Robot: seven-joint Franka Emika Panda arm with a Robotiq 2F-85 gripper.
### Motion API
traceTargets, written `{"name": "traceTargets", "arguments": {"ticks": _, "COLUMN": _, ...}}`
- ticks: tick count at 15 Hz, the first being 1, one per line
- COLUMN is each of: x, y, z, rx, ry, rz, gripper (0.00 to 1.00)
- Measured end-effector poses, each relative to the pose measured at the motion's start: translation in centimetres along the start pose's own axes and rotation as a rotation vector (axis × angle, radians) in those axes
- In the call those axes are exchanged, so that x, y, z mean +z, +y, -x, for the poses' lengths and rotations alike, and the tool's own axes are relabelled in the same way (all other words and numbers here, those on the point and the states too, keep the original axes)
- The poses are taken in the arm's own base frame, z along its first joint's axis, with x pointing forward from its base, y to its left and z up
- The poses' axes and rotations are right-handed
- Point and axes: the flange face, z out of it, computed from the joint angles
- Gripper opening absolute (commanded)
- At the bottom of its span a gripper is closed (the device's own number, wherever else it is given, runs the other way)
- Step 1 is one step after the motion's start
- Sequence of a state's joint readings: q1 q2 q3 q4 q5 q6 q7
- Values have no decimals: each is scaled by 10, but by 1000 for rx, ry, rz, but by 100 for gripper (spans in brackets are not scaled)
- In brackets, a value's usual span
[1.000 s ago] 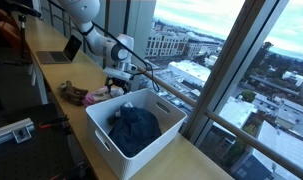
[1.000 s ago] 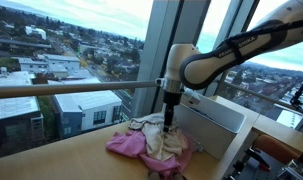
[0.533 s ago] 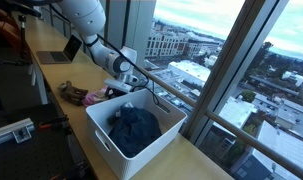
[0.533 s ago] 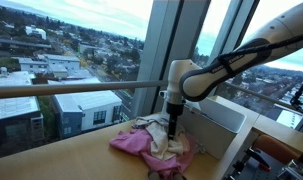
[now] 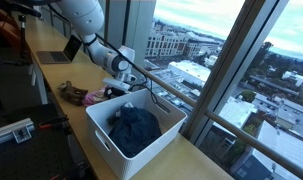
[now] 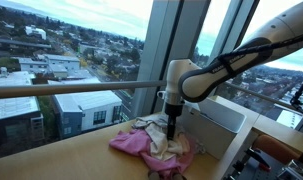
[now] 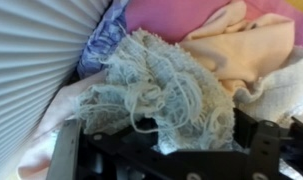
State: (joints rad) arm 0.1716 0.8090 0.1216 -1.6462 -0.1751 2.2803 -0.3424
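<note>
My gripper (image 6: 171,130) reaches straight down into a pile of clothes on the wooden counter, just beside a white bin (image 6: 219,116). In the wrist view the gripper (image 7: 161,138) has its jaws spread wide, with a cream loose-knit cloth (image 7: 156,85) bunched between them. A pink cloth (image 7: 171,15), a peach cloth (image 7: 241,45) and a bluish cloth (image 7: 101,40) lie around it. The pile shows pink (image 6: 131,146) and cream (image 6: 166,148) in an exterior view. The gripper (image 5: 119,88) is also seen over the pile (image 5: 83,95).
The white bin (image 5: 99,135) holds a dark blue garment (image 5: 134,126); its ribbed wall (image 7: 31,60) is close beside the gripper. A laptop (image 5: 59,54) sits farther along the counter. Tall windows and a rail (image 6: 61,90) border the counter.
The gripper has gone down into the clothes pile since a second ago. It has hardly moved in the last half second.
</note>
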Motion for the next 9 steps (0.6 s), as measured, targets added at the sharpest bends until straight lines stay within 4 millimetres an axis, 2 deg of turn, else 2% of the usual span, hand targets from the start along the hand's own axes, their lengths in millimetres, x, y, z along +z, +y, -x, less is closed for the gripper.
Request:
{"name": "traceTargets", "arguments": {"ticks": 6, "x": -9, "y": -17, "z": -4, "rx": -27, "ry": 8, "rz": -4, "gripper": 1}}
{"name": "traceTargets", "arguments": {"ticks": 9, "x": -18, "y": -28, "z": -4, "rx": -45, "ry": 15, "rz": -7, "gripper": 0}}
